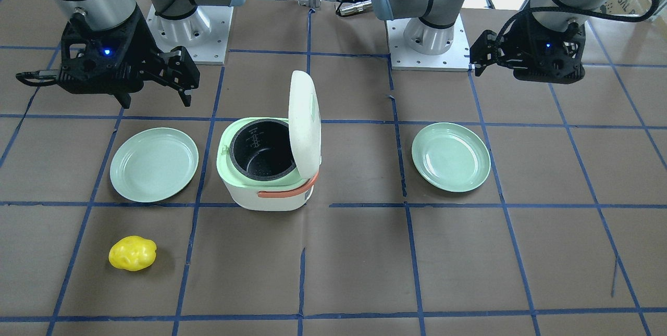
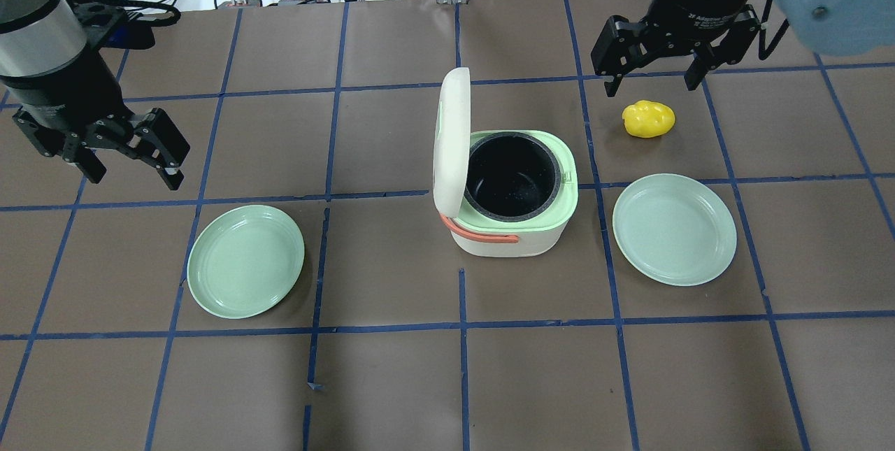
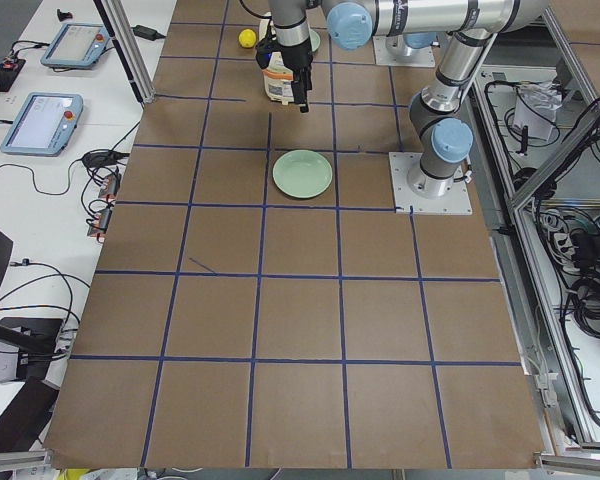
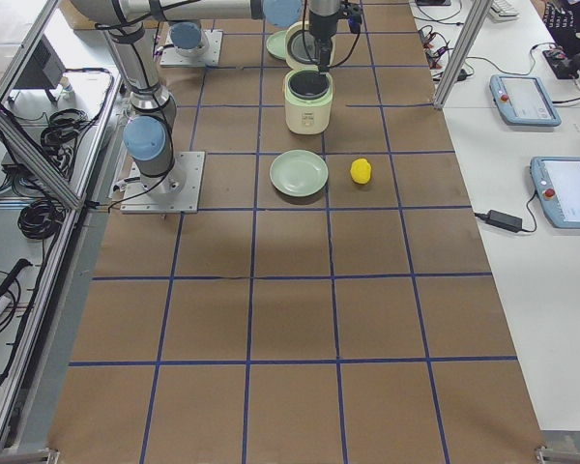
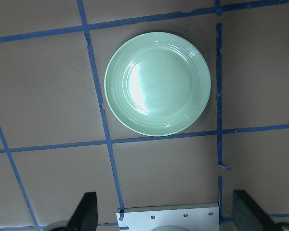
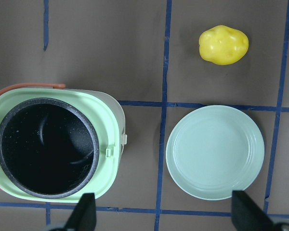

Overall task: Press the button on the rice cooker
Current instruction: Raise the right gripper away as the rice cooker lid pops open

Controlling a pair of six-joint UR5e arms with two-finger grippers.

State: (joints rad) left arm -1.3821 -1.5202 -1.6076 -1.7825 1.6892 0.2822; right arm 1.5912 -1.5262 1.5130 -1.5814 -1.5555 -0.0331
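The rice cooker (image 1: pixel 268 179) (image 2: pixel 514 227) is white with a light green rim, an orange handle and a black inner pot. Its lid (image 2: pixel 451 136) stands open and upright. A small tab (image 6: pixel 110 151) sits on the rim's edge; no other button shows. My right gripper (image 2: pixel 650 77) (image 1: pixel 156 97) hangs open and empty, high and off to the cooker's side; its wrist view shows the cooker (image 6: pixel 111 115) below left. My left gripper (image 2: pixel 133 164) (image 1: pixel 526 73) is open and empty, well away from the cooker on the other side.
A green plate (image 2: pixel 246 260) (image 5: pixel 157 84) lies on the left arm's side, another green plate (image 2: pixel 675 228) (image 6: pixel 214 151) on the right arm's side. A yellow potato (image 2: pixel 649 119) (image 6: pixel 223 44) lies beyond the right plate, off to the side of my right gripper. Blue tape lines grid the brown table.
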